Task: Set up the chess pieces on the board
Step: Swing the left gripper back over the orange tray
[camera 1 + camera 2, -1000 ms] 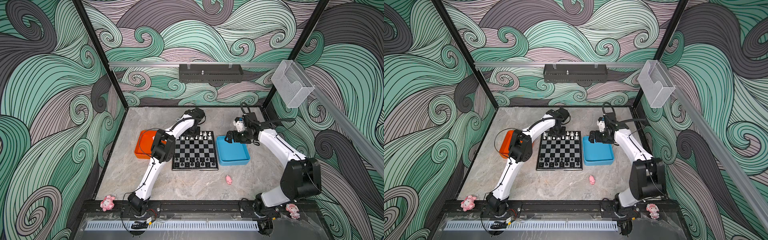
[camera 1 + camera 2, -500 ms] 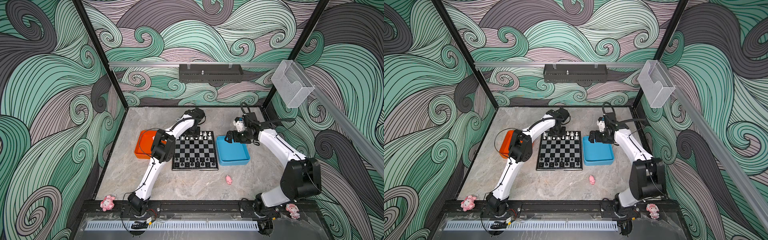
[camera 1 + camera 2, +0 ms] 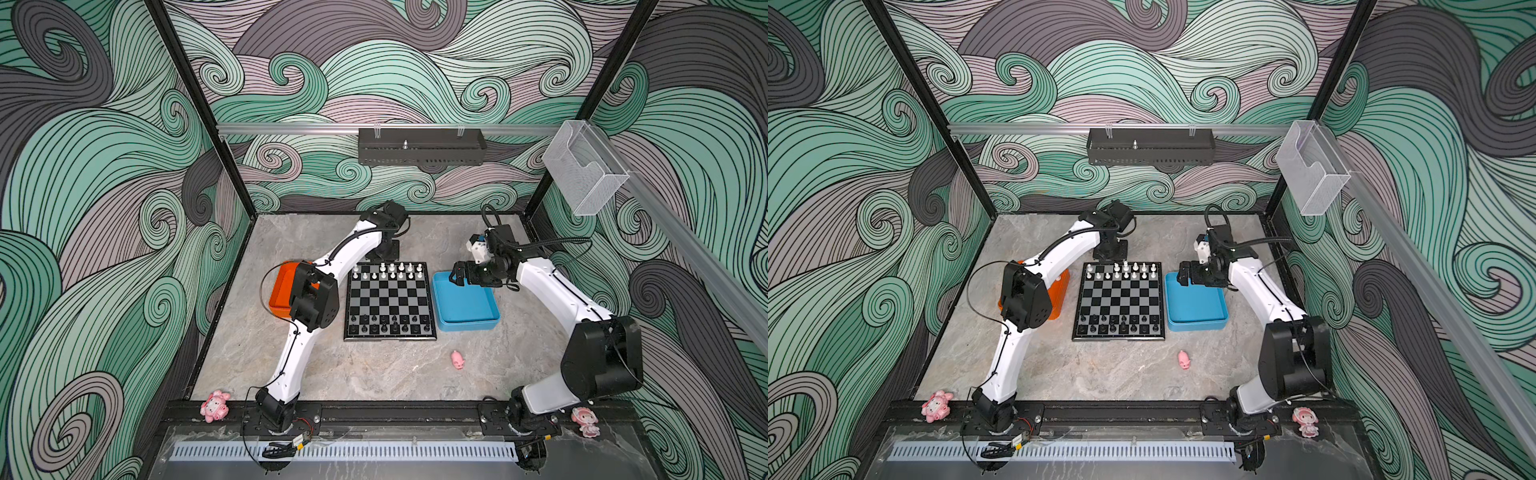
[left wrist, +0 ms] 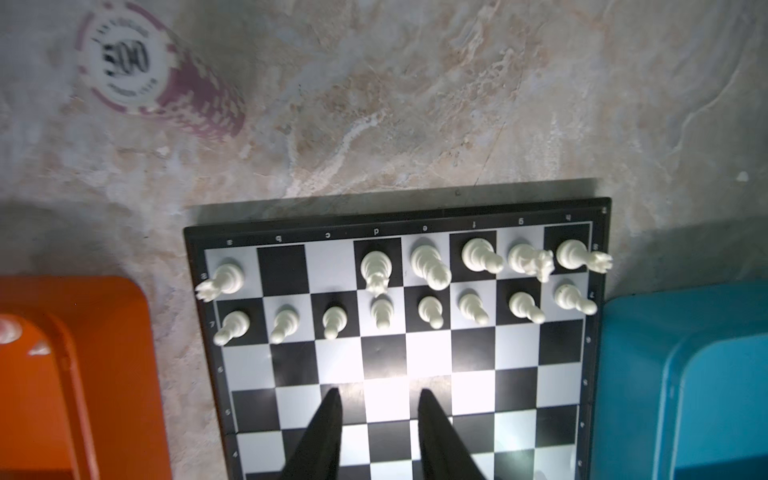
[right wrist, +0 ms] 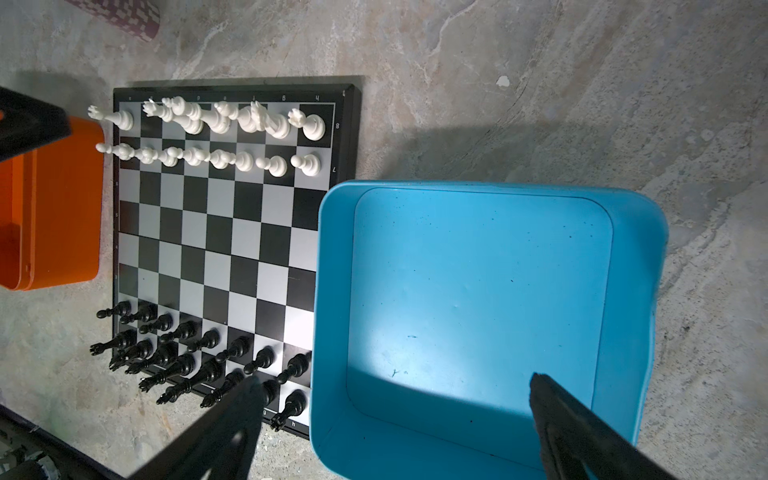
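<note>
Hovers over the board (image 4: 395,218) with left tool (image 4: 378,395) slightly spread, pinching nothing; hangs above the blue tray (image 5: 332,291) with right tool (image 5: 395,380) spread wide, empty.

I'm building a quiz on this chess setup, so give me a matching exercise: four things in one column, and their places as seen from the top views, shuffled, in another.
Things
1. white chess pieces
2. black chess pieces
3. blue tray
4. orange tray

Places
A. left of the board
B. the board's two rows nearest the arm bases
C. right of the board, empty
D. the board's two far rows

Pairs: 1-D, 2-B, 3-C, 4-A
</note>
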`<state>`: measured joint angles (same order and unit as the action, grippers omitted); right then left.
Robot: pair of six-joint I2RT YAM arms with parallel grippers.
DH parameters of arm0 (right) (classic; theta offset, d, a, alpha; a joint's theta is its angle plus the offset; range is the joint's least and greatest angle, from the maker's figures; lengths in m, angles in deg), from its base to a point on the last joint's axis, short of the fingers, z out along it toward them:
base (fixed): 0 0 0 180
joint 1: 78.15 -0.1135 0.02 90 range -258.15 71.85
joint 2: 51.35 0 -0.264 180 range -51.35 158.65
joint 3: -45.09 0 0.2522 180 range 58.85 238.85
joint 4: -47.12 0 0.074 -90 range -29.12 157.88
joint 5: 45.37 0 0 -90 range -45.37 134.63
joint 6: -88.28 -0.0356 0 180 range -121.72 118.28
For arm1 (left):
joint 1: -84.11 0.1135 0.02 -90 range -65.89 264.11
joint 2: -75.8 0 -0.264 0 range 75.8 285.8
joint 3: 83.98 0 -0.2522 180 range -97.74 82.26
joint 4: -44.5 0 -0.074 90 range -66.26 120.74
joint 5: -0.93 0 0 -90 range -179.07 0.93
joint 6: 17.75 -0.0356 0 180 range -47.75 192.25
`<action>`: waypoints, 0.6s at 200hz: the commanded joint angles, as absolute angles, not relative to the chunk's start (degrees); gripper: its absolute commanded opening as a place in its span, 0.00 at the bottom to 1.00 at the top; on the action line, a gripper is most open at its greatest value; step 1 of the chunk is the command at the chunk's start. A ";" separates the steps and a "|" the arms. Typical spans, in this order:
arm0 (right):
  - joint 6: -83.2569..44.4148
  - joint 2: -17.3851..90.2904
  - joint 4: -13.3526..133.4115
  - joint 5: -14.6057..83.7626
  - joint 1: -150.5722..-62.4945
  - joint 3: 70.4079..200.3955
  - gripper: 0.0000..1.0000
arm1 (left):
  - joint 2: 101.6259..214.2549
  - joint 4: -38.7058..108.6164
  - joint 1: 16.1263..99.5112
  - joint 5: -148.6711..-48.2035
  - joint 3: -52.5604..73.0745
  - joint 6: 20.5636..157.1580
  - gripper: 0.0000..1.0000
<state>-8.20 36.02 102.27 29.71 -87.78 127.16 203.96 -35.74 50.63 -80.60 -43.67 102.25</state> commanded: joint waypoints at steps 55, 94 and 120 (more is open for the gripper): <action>-11.13 34.27 105.27 32.11 -90.50 129.69 0.99 | 185.93 -36.01 56.78 -73.49 -27.49 100.65 0.80; -11.73 35.44 105.35 32.30 -93.85 130.58 0.99 | 181.09 -34.95 67.72 -76.80 -19.54 99.68 0.90; -11.65 36.29 105.31 32.56 -95.41 131.26 0.99 | 182.57 -35.91 74.34 -79.22 -18.60 99.04 0.94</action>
